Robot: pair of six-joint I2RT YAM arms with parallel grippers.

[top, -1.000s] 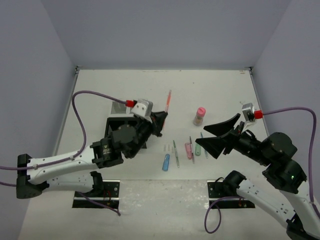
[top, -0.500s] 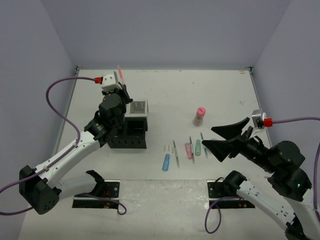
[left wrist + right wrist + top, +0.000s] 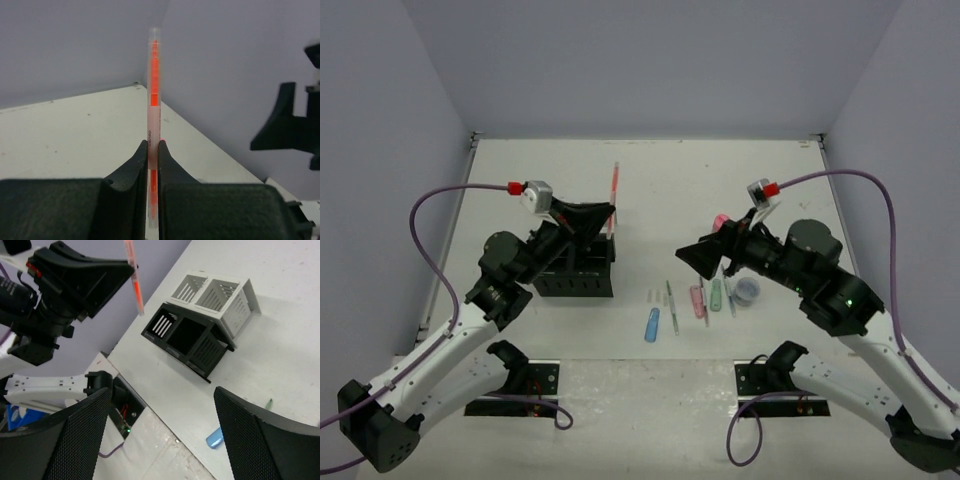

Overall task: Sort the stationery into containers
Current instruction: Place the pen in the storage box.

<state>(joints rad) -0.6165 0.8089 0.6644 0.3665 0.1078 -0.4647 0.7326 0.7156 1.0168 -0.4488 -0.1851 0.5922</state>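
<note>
Do not rely on the top view for the organiser: the left arm covers all but its black slatted front. Refer to the right wrist view, where its two black square cells and two smaller white mesh cells show clearly.

The left jaws are closed tight on the pen, a slim translucent tube with an orange core. They hold it upright above the desk, near the organiser. Its lower part shows only as a sliver between the matte black pads, and its print is too small to read.

The right jaws are spread wide and hold nothing. The right arm hides most of the bottle but not the round tub. The smooth blue capsule lies on the desk. The thin pens between it and the tub can be told apart.
</note>
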